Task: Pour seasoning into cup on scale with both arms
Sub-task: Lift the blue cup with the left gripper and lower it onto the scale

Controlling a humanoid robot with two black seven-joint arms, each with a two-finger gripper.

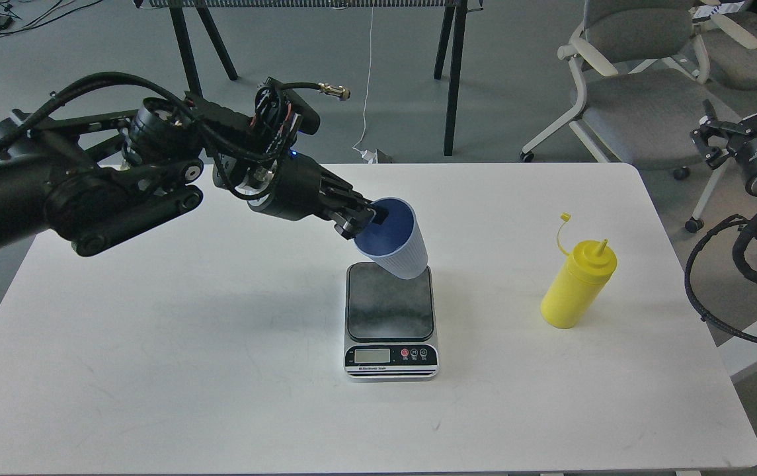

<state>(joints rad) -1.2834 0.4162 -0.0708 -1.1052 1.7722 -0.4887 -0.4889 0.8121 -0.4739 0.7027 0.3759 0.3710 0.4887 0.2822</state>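
Observation:
My left gripper (363, 223) is shut on the rim of the light blue ribbed cup (399, 248), one finger inside it. It holds the cup in the air, tilted, over the far edge of the scale (390, 317), which sits mid-table with a dark platform and silver front. The yellow squeeze bottle (577, 283) stands upright on the right side of the table, its tethered cap hanging off. My right gripper (745, 125) is off the table's right edge, near the chair, its claw fingers spread and empty.
The white table (219, 370) carries only the scale and bottle. Grey office chairs (642, 99) stand behind the right corner. Black table legs (193, 79) and a white cable (368, 79) are on the floor behind.

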